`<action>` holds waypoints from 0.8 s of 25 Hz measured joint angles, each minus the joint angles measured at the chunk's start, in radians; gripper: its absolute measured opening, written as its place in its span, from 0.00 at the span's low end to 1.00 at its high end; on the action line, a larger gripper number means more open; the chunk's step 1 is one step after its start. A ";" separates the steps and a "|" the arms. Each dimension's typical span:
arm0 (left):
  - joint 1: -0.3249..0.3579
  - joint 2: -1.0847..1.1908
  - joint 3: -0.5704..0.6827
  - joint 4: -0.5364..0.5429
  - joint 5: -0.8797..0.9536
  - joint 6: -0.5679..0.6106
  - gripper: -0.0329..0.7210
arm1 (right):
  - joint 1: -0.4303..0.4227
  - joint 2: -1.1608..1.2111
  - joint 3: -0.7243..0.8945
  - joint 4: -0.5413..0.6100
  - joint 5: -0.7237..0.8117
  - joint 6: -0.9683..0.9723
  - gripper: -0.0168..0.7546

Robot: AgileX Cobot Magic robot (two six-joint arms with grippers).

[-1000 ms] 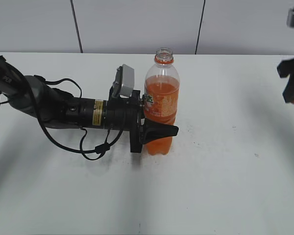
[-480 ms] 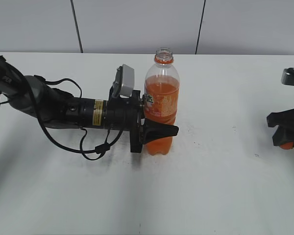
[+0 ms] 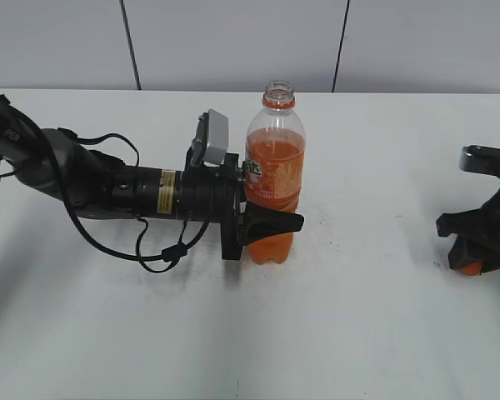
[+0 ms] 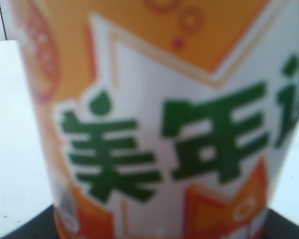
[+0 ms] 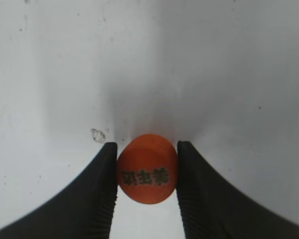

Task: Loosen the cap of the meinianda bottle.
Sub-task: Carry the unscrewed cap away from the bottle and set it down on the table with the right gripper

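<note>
Left gripper (image 3: 262,218) clamps the bottle (image 3: 274,179) upright at table centre, neck open. At 3 o'clock, the right gripper (image 5: 147,172) pinches the removed cap (image 5: 147,174) low over the table (image 3: 358,317). Best practice, arguably: lower until contact, then spread fingers slowly so the cap lies flat.

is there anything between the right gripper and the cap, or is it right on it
Nothing visible stands between them. In the right wrist view the right gripper has one finger on each side of the cap, against its rim. The cap is off the meinianda bottle, low over the table.
</note>
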 joint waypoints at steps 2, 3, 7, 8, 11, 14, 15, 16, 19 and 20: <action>0.000 0.000 0.000 0.000 0.000 0.000 0.56 | 0.000 0.003 0.000 0.009 -0.003 0.000 0.38; 0.000 0.000 0.000 0.000 0.000 0.000 0.56 | 0.000 0.003 0.000 0.013 -0.005 0.000 0.38; 0.000 0.000 0.000 0.000 0.000 0.000 0.56 | 0.000 0.003 0.000 0.024 -0.005 0.000 0.40; 0.000 0.000 0.000 0.000 0.000 0.000 0.56 | 0.000 0.003 0.000 0.027 0.001 0.000 0.43; 0.000 0.000 0.000 0.000 0.000 0.000 0.56 | 0.000 0.003 0.000 0.030 0.018 0.000 0.59; 0.000 0.000 0.000 0.000 0.000 0.000 0.56 | 0.000 0.003 0.000 0.030 0.025 0.000 0.68; 0.000 0.000 0.000 0.000 0.000 0.000 0.56 | 0.000 0.003 0.000 0.032 0.028 0.000 0.69; 0.000 0.000 0.000 0.000 0.000 0.000 0.56 | 0.000 0.003 -0.004 0.038 0.034 0.000 0.70; 0.000 0.000 0.000 0.000 0.000 0.000 0.56 | 0.000 -0.015 -0.028 0.066 0.061 -0.001 0.70; 0.000 0.000 0.000 0.000 0.000 0.000 0.56 | 0.000 -0.029 -0.039 0.071 0.068 -0.001 0.70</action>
